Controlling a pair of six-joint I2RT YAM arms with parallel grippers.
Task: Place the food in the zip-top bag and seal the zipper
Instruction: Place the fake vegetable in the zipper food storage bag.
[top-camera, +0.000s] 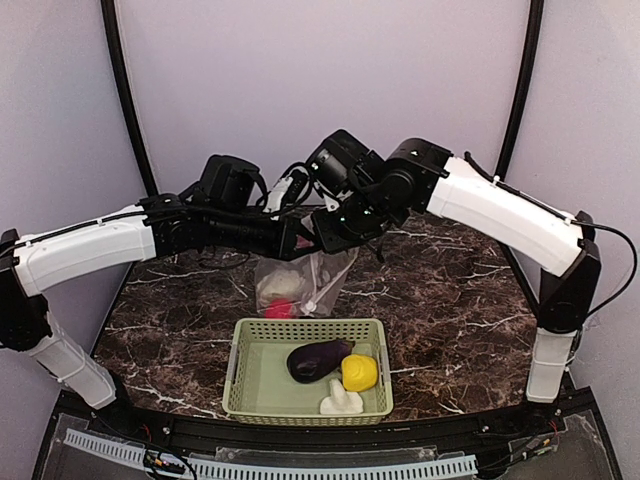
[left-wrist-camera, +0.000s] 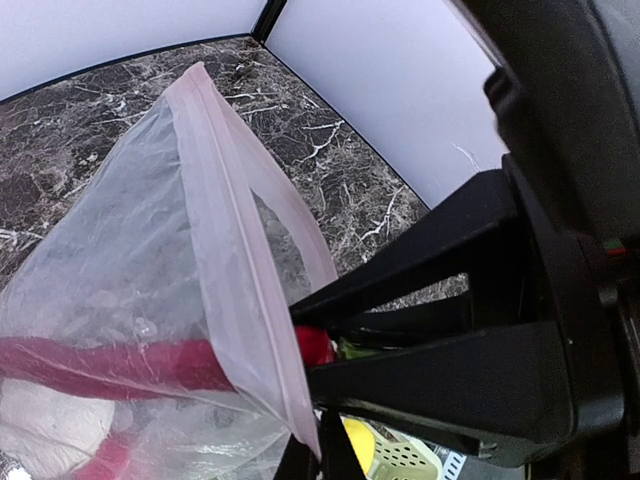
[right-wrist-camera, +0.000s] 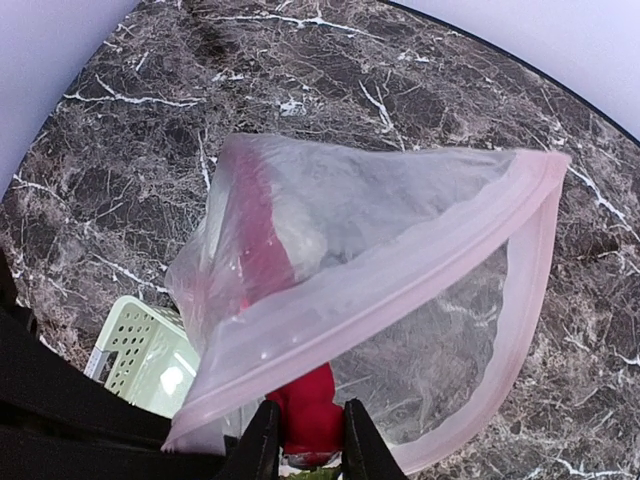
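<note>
While the overhead view buries both claw tips among the arms, wrist views show them | left claw (left-wrist-camera: 312, 455) pinched tight on pinkish zipper strip (left-wrist-camera: 235, 230) | right claw (right-wrist-camera: 305, 440) opening around red toy food (right-wrist-camera: 305, 405) at the mouth of clear crinkly zip-top bag (right-wrist-camera: 400, 220) | bag held up just behind pale green perforated basket (top-camera: 310, 322) | dark marble surface (top-camera: 450, 300) spreads wide on either side.

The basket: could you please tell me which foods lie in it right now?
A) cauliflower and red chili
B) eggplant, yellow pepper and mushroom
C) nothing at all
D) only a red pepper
B: the top view shows the eggplant, yellow pepper and mushroom lying inside the basket.
</note>
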